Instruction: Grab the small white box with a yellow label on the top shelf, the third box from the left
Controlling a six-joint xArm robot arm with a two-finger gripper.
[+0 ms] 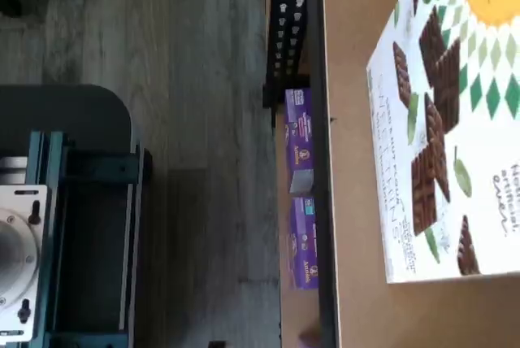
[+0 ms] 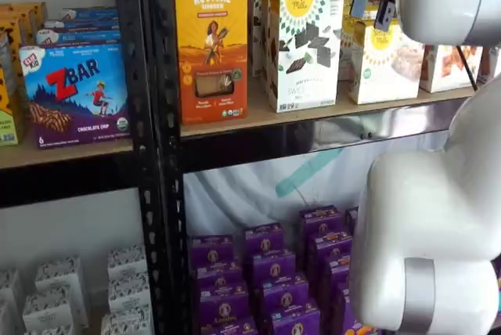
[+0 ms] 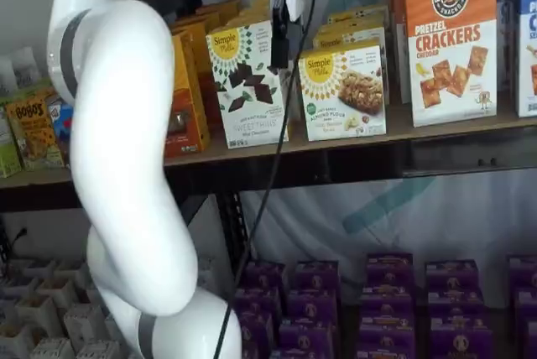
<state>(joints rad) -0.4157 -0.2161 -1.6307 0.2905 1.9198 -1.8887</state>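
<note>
The small white box (image 3: pixel 344 91) with a yellow sunburst logo stands on the top shelf (image 3: pixel 336 148) in both shelf views; it also shows in a shelf view (image 2: pixel 383 61). My gripper (image 3: pixel 279 33) hangs in front of the shelf, between this box and the taller white box with brown squares (image 3: pixel 247 82), not touching either. Only a black finger shows side-on, but the gripper is open. In a shelf view the gripper (image 2: pixel 376 5) sits just above the small box, partly behind the arm. The wrist view shows the taller box (image 1: pixel 439 120) and part of an orange-yellow box on the shelf board (image 1: pixel 357 226).
An orange Revival box (image 2: pixel 211 37) stands left of the taller box, and a pretzel cracker box (image 3: pixel 449 40) right of the small one. A ZBar box (image 2: pixel 74 92) sits on the upper left board. Purple boxes (image 3: pixel 377 300) fill the lower shelf. The white arm (image 3: pixel 126 166) and cable (image 3: pixel 268 174) hang in front.
</note>
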